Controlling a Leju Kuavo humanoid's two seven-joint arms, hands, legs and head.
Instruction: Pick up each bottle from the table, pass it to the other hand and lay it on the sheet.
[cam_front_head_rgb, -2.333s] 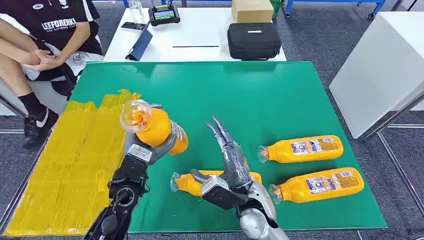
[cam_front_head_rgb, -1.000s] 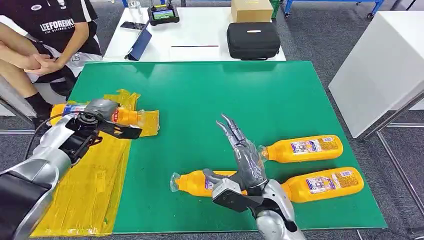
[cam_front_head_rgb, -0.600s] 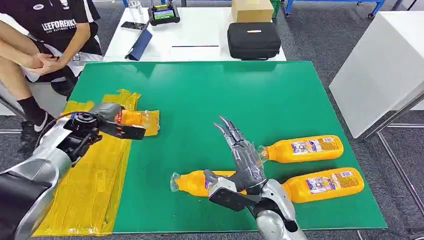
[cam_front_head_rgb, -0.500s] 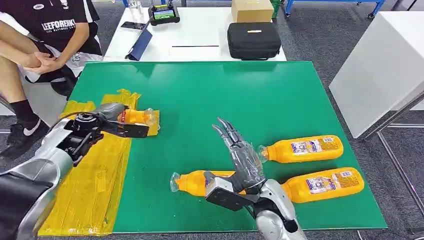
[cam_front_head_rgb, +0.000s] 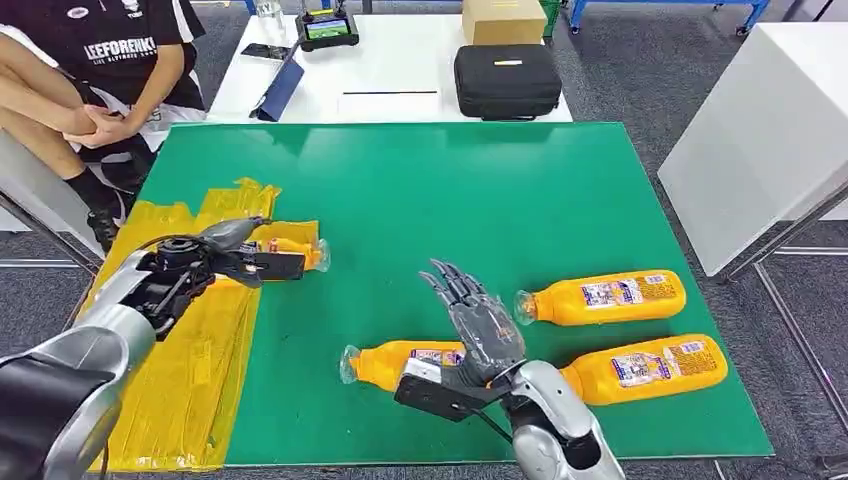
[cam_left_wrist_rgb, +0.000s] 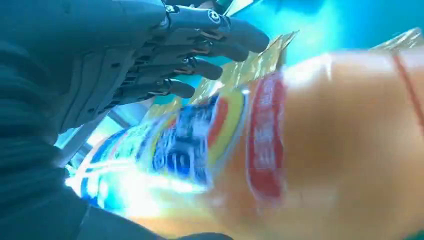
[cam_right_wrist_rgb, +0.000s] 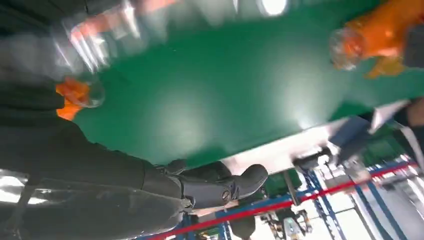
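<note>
My left hand (cam_front_head_rgb: 235, 258) lies low over the yellow sheet (cam_front_head_rgb: 170, 370), apparently still loosely around a bottle (cam_front_head_rgb: 290, 252) at its edge, though blur leaves the grip uncertain. My right hand (cam_front_head_rgb: 472, 325) hangs spread above the next bottle (cam_front_head_rgb: 385, 362), ready to grasp.

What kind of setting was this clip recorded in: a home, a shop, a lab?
Most likely a robot lab or test workshop: a green work table laid out for the trial, a white desk with a black equipment case behind it, and a seated person looking on.
</note>
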